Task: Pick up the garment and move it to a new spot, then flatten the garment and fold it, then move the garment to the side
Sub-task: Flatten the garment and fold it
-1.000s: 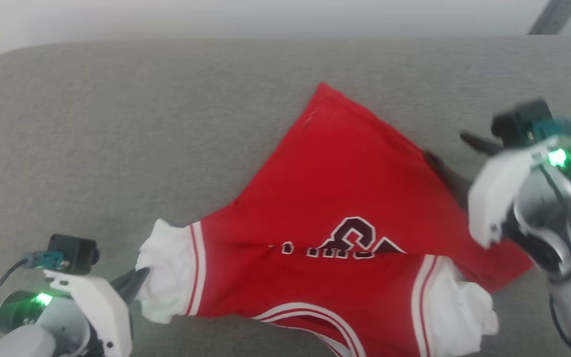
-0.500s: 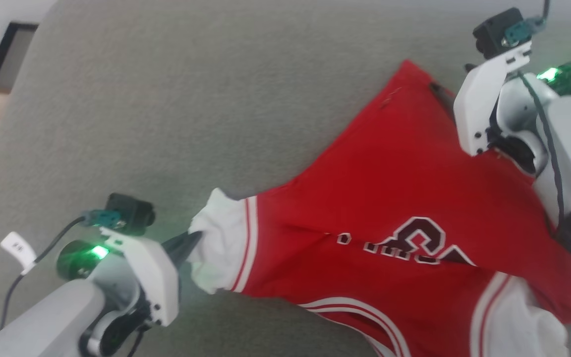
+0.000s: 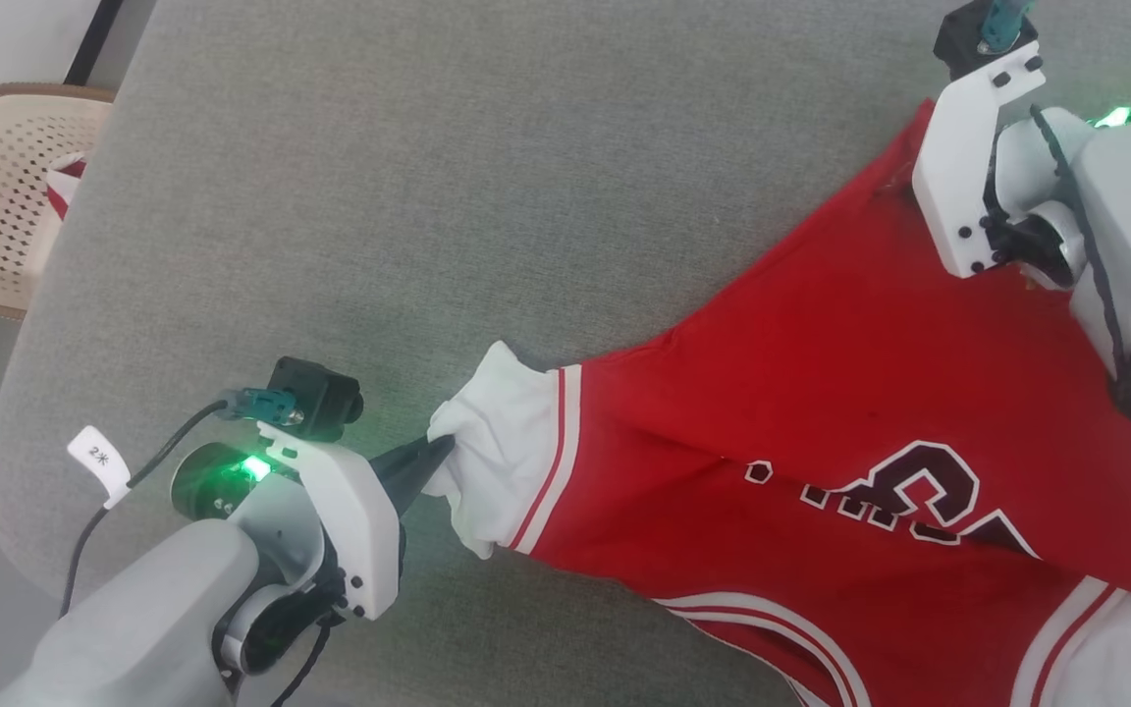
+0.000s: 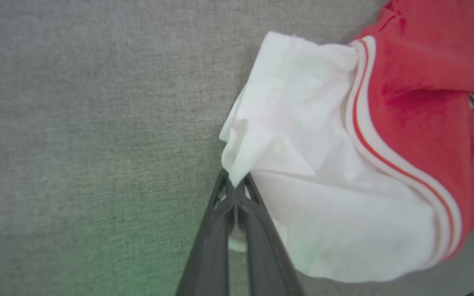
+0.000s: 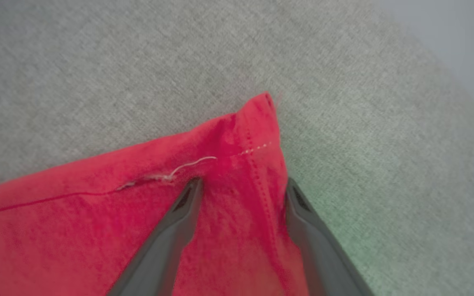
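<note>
The garment (image 3: 821, 393) lies on the grey cushion (image 3: 379, 196), right of centre, its white sleeve (image 4: 303, 164) pinched at the edge by the left gripper (image 4: 233, 187), while the right gripper (image 5: 241, 185), fingers spread, straddles its far red corner (image 5: 257, 123).

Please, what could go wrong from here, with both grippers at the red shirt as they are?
1. The left gripper is shut on only the tip of the white sleeve of the garment; a strong pull may slide it out.
2. The right gripper stands open over the red hem corner; closing here may catch only a thin edge.
3. A crease crosses the lettering; folding now could trap it.
</note>
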Robot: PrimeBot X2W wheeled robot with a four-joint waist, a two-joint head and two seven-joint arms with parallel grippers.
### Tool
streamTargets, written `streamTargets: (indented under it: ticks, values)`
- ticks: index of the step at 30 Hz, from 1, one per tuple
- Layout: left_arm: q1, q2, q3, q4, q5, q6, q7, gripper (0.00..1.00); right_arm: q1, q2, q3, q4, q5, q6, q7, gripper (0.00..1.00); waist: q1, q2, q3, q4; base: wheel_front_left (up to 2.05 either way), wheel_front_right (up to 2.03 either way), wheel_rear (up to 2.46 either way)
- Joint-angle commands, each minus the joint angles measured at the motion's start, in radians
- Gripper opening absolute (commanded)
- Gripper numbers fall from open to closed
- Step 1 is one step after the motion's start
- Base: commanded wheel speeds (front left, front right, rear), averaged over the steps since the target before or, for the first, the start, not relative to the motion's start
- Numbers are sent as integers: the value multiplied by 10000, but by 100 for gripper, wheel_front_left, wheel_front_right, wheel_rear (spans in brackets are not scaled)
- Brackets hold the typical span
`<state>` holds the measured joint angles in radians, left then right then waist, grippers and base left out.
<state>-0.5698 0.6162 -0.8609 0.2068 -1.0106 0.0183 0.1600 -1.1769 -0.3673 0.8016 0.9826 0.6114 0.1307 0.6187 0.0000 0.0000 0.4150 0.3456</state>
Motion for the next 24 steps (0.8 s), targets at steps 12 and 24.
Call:
streamTargets:
  ticks: [12,24]
  values:
    - [-541,565,519,133,-410,42,305,0,103,-409,1145,-325,1029,-12,-801,0,0,0,-540,-725,0,0,0]
    - [-2662,2632,1615,-719,-330,752,2071,0,-542,-1348,1464,-1940,2108,-10,-2307,0,0,0,-1953,-2714,0,0,0]
